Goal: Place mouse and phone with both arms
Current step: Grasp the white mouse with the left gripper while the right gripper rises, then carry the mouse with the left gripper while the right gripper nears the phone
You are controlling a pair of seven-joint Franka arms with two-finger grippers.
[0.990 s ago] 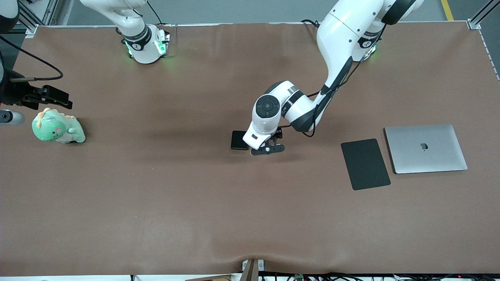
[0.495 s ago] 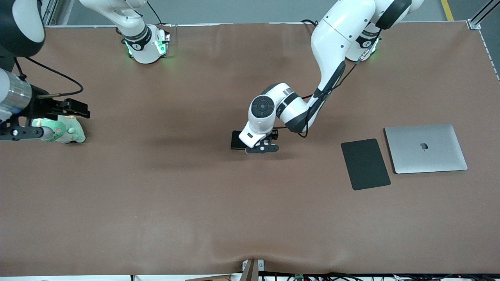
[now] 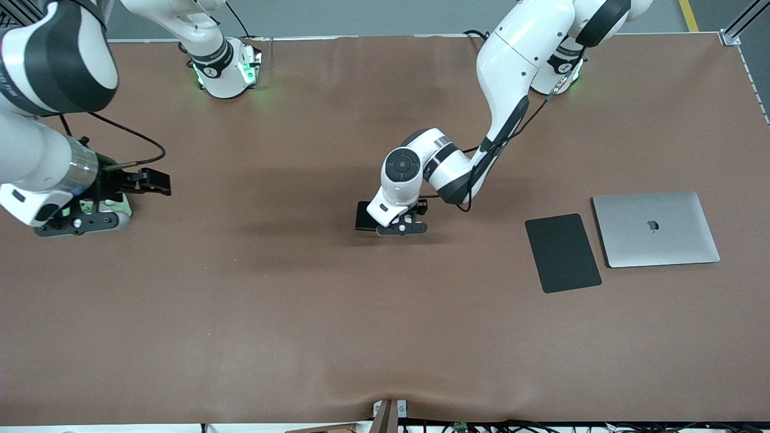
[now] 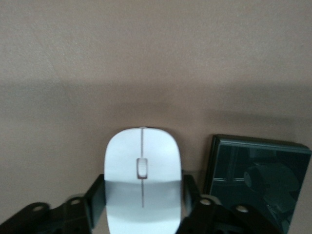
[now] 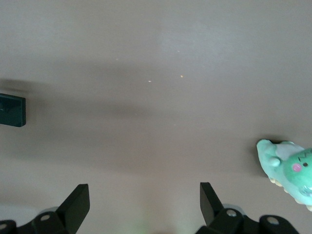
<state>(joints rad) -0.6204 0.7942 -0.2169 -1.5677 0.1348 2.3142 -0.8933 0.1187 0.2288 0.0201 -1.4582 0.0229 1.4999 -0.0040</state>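
The white mouse lies on the brown table right beside the black phone. My left gripper is down at the table's middle, its fingers closing in on both sides of the mouse. In the front view the left gripper hides the mouse, and the phone shows beside it, toward the right arm's end. My right gripper is open and empty, and in the front view it hangs over a green plush toy at the right arm's end. The phone also shows in the right wrist view.
A green plush dinosaur lies at the right arm's end, mostly covered by the right hand in the front view. A flat black mat and a closed silver laptop lie toward the left arm's end.
The right arm has swung in from the table's end and now covers the plush toy. The left gripper has shifted slightly toward the phone and settled around the mouse.
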